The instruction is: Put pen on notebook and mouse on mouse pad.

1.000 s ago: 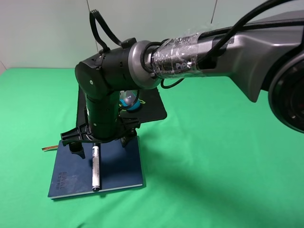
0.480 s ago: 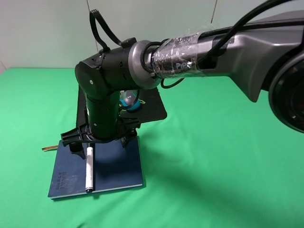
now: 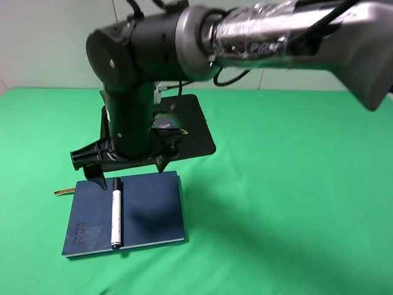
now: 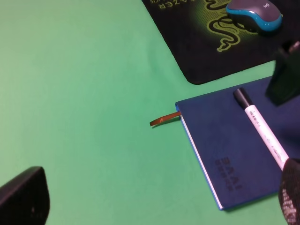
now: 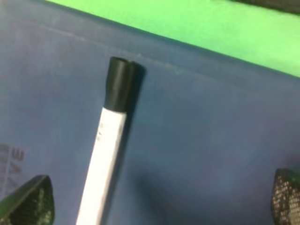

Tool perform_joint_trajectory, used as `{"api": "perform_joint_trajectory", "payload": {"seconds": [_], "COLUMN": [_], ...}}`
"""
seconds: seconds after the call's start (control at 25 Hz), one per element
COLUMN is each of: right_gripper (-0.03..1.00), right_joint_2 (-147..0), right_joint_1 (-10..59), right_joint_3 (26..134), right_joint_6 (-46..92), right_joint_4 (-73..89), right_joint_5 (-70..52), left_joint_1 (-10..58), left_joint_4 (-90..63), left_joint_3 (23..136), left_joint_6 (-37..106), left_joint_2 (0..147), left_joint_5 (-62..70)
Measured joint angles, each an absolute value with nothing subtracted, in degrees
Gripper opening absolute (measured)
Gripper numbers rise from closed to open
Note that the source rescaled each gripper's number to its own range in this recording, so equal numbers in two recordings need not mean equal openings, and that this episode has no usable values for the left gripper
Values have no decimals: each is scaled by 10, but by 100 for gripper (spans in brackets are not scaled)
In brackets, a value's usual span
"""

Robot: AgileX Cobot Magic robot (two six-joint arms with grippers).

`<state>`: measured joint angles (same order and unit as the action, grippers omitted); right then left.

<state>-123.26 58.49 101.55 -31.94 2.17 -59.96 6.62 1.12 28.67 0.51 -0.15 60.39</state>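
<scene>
The white pen [image 3: 115, 218] with its black cap lies flat on the dark blue notebook [image 3: 150, 209], along its left half. My right gripper [image 3: 126, 169] hangs open just above the notebook's far edge, reaching in from the right, and holds nothing. In the right wrist view the pen [image 5: 105, 159] lies on the notebook [image 5: 206, 140] between the spread fingers [image 5: 28, 201]. The grey and teal mouse [image 4: 255, 14] rests on the black mouse pad [image 4: 197, 42], mostly hidden behind the arm in the exterior view. My left gripper [image 4: 154, 201] is open and empty, off to the notebook's [image 4: 220, 140] left.
A green cloth [image 3: 295, 203] covers the table. The mouse pad [image 3: 198, 132] lies just behind the notebook. A tan ribbon [image 3: 61, 192] sticks out of the notebook's far left corner. The right arm's big black wrist [image 3: 132, 74] hangs over the pad.
The pen rolled a little to the left on the notebook and now lies still. My right arm has lifted up and away from the notebook, still open.
</scene>
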Motion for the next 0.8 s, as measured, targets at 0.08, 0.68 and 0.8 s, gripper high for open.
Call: {"api": "perform_joint_trajectory", "payload": {"seconds": [0.08,0.68,0.8], "right_gripper": [100,100,100], "right_joint_2": [-1223,-1092,-1044], "right_joint_1": [585,590,612], "right_joint_3": [1027,1007,955], "right_joint_6": [-309,-256,-243], "right_joint_4": [21,54,59], "right_joint_5": [-631,-695,-695], "left_joint_1": [66,66,66], "left_joint_4": [11,11,11], "left_joint_3": [287,287,287], "left_joint_6": [5,5,5], "left_joint_2": [-2,-2,-2], "left_joint_5": [604,604,604]}}
